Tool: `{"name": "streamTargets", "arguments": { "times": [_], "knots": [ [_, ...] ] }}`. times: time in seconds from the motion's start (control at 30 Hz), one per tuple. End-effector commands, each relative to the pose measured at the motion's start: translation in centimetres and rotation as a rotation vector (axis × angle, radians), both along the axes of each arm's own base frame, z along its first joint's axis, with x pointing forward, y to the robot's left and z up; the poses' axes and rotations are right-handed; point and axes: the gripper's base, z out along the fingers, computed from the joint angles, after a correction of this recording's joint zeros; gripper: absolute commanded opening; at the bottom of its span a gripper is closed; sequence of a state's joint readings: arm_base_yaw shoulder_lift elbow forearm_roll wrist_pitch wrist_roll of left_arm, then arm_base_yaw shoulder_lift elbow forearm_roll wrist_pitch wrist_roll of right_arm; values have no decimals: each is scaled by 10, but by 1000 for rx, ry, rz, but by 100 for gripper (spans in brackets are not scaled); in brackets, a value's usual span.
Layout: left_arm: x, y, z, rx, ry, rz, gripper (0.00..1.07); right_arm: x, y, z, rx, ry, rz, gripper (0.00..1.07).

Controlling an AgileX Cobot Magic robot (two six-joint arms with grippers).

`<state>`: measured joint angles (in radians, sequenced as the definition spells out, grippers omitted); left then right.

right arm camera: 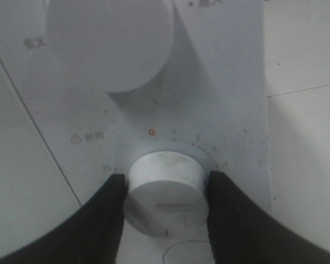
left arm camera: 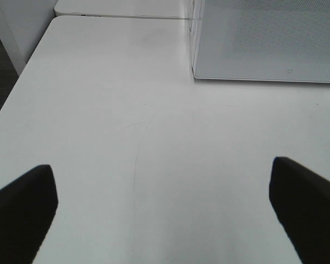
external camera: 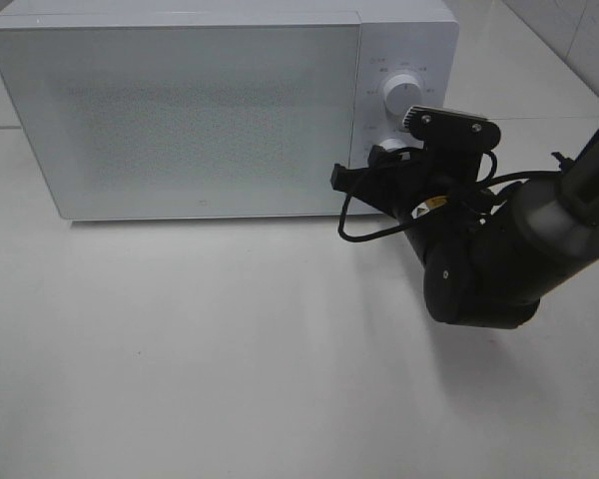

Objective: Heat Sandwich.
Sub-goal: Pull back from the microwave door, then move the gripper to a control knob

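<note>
The sandwich is out of view in all three views. The white microwave [external camera: 180, 110] stands at the back of the table with its door closed. My right gripper [right arm camera: 166, 190] is shut on the lower timer knob [right arm camera: 165, 176], one black finger pressed against each side of it. In the high view the right gripper [external camera: 387, 152] sits at the control panel, below the upper knob [external camera: 404, 95]. My left gripper [left arm camera: 164, 192] is open above the bare white table [left arm camera: 126, 110], with nothing between its fingers [left arm camera: 22, 203]. The high view does not show it.
The microwave's front corner [left arm camera: 195, 71] lies ahead of the left gripper. The table's left edge [left arm camera: 11, 93] drops to a dark floor. The right arm [external camera: 499, 249] and its cable hang over the table's right half.
</note>
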<state>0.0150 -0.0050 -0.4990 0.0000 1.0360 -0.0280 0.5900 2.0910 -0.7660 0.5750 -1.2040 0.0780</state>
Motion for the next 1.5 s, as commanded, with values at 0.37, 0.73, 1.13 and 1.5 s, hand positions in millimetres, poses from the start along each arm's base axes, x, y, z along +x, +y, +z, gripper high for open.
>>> {"name": "streamTargets", "arguments": {
  "times": [0.37, 0.73, 1.13, 1.5],
  "knots": [
    [-3, 0, 0, -4, -30, -9, 101, 1, 6, 15, 583, -85, -15, 15],
    [-3, 0, 0, -4, -30, -9, 101, 2, 4, 17, 1069, -57, -72, 15],
    [-3, 0, 0, -4, -30, -9, 101, 2, -2, 16, 1446, -43, -180, 15],
    [-3, 0, 0, -4, -30, -9, 101, 2, 0, 16, 1437, -34, -160, 15]
  ]
}}
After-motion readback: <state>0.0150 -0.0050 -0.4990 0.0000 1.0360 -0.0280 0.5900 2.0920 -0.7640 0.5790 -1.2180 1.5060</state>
